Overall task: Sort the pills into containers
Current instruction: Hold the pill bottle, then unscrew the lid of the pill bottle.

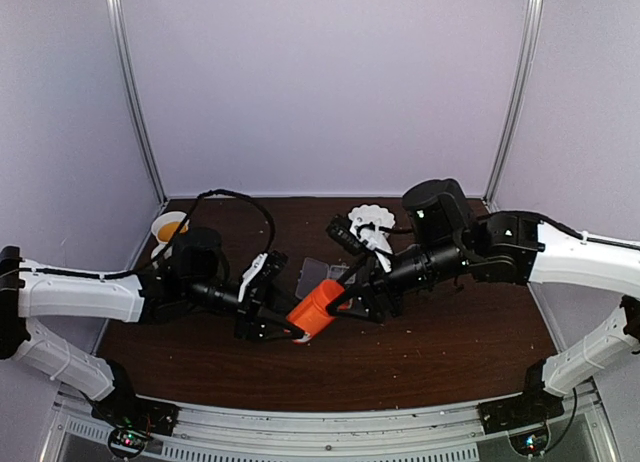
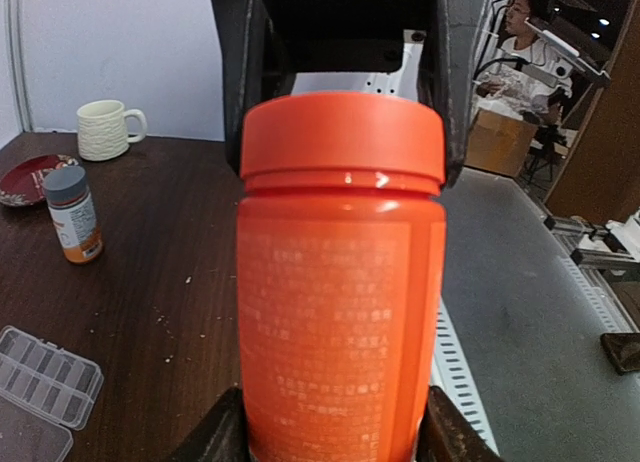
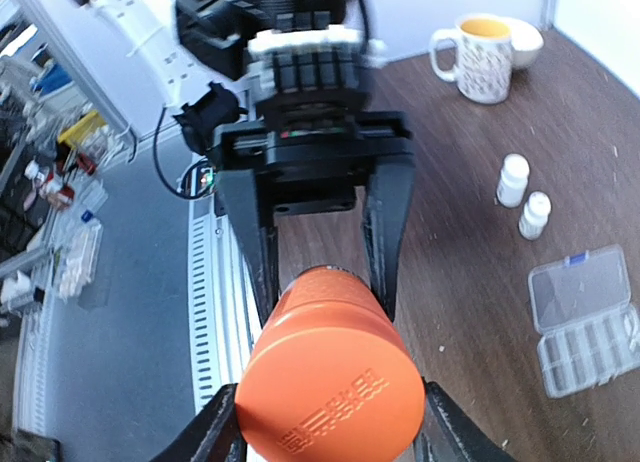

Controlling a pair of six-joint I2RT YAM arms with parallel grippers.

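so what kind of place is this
Probably a robotics lab test cell: a dark brown wooden table boxed in by pale panels, with a person working in the room beyond.

Left arm (image 1: 75, 294), right arm (image 1: 585, 257): white shells, black joints seen. Black cable (image 1: 245, 200) looped at left arm. Left gripper (image 3: 326, 297): black fingers (image 3: 388, 222), white housing (image 3: 300, 44) noted behind. Black bases (image 1: 135, 412) seen bolted.

A dark brown wooden table (image 1: 440, 362) is standing inside pale lilac walls (image 1: 320, 82), with metal corner posts (image 1: 135, 92) rising behind it. Beyond the table's near edge, grey floor (image 2: 530, 312) is stretching towards a cardboard box (image 2: 495, 142), beside which a person (image 2: 520, 22) is sitting under even light.
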